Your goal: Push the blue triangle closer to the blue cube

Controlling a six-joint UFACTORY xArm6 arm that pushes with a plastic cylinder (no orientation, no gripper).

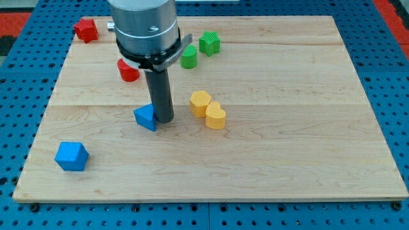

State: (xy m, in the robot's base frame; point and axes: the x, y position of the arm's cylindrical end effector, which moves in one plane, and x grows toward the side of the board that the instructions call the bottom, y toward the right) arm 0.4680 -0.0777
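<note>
The blue triangle point(146, 117) lies on the wooden board left of centre. My tip point(164, 120) stands right against its right side, touching or nearly touching it. The blue cube point(71, 156) sits near the board's bottom left corner, well down and to the left of the triangle. The arm's grey body point(144, 29) hangs over the board's top left part.
A yellow hexagon block point(200, 103) and a yellow heart-like block point(215, 116) sit just right of my tip. A red block point(128, 70) lies above the triangle, another red block point(85, 30) at top left. Two green blocks point(209, 43) point(188, 57) sit near the top.
</note>
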